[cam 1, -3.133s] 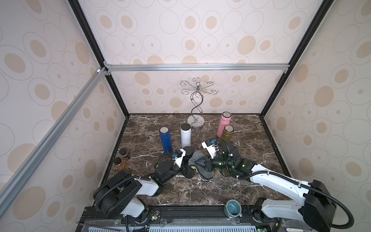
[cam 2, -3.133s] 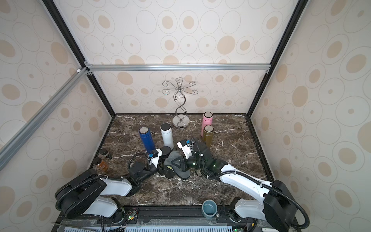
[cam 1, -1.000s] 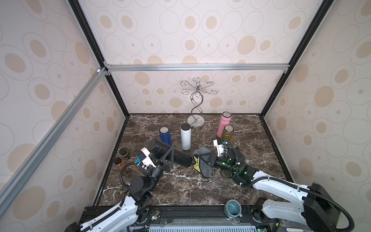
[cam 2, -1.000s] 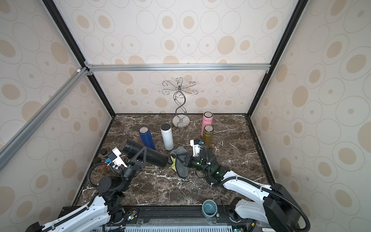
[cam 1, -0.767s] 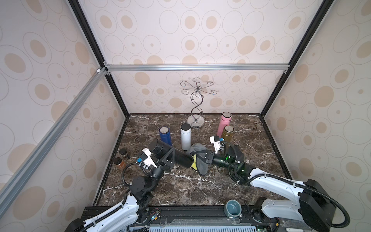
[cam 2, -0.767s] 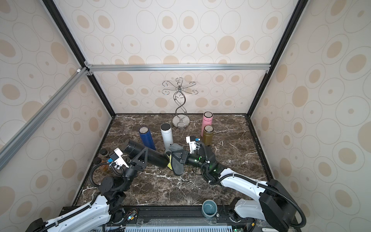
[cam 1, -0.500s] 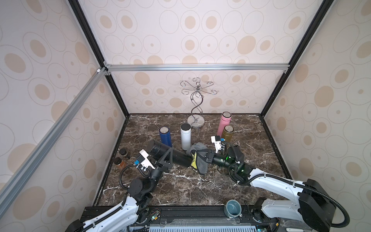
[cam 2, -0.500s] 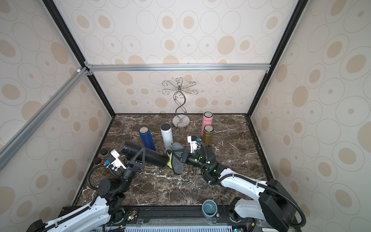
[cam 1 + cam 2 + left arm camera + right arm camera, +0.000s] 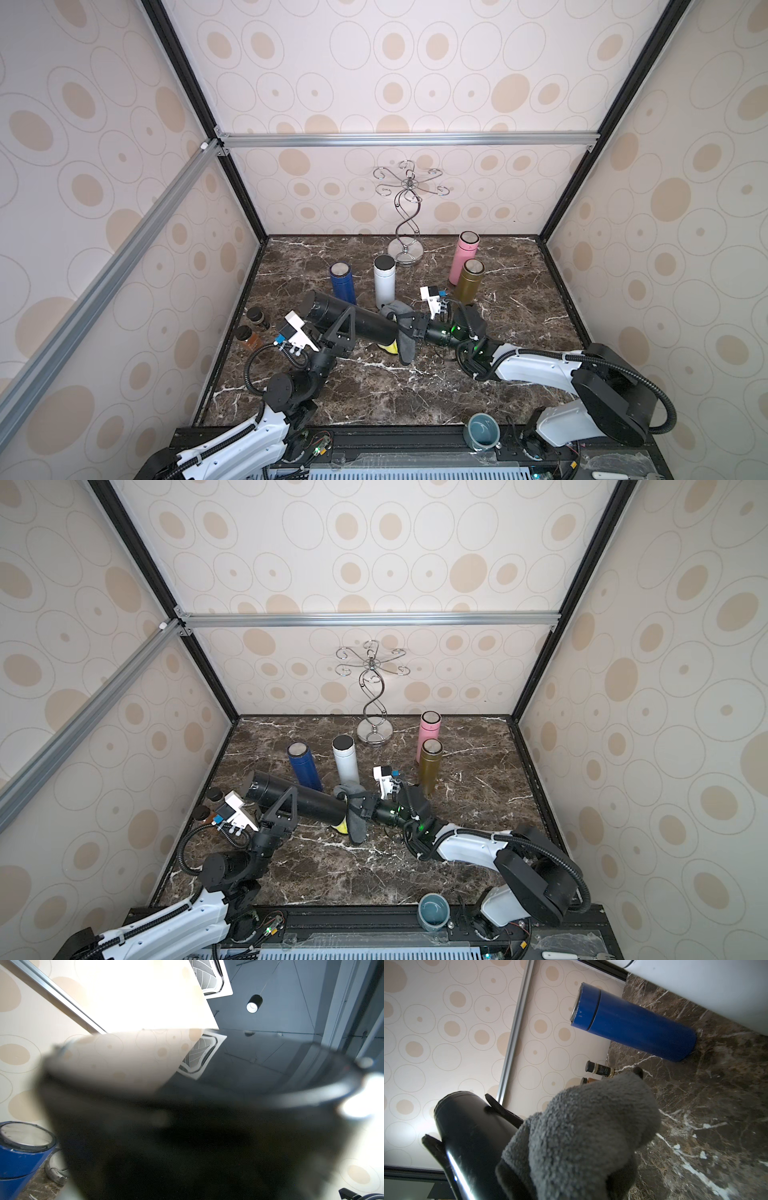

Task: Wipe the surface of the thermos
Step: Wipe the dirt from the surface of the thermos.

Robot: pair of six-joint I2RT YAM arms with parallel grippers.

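Note:
The black thermos (image 9: 353,318) (image 9: 299,798) hangs tilted almost level above the marble floor, cap end toward the left wall. My left gripper (image 9: 344,328) (image 9: 286,809) is shut on its middle, one dark finger on each side; in the left wrist view the thermos (image 9: 187,1126) fills the frame and hides the jaws. My right gripper (image 9: 405,326) (image 9: 360,806) is shut on a grey cloth (image 9: 404,347) (image 9: 356,827) (image 9: 587,1126) with a yellow underside. The cloth is pressed against the thermos's (image 9: 471,1132) right end.
A blue thermos (image 9: 343,282), a white one (image 9: 384,280), a pink one (image 9: 464,253) and a gold one (image 9: 468,282) stand behind. A wire stand (image 9: 405,216) is at the back. Two small jars (image 9: 253,326) sit by the left wall, and a teal cup (image 9: 483,430) sits on the front rail.
The right gripper has carried the cloth leftward onto the thermos's right end. The left gripper has kept the lifted thermos nearly still, shifting slightly.

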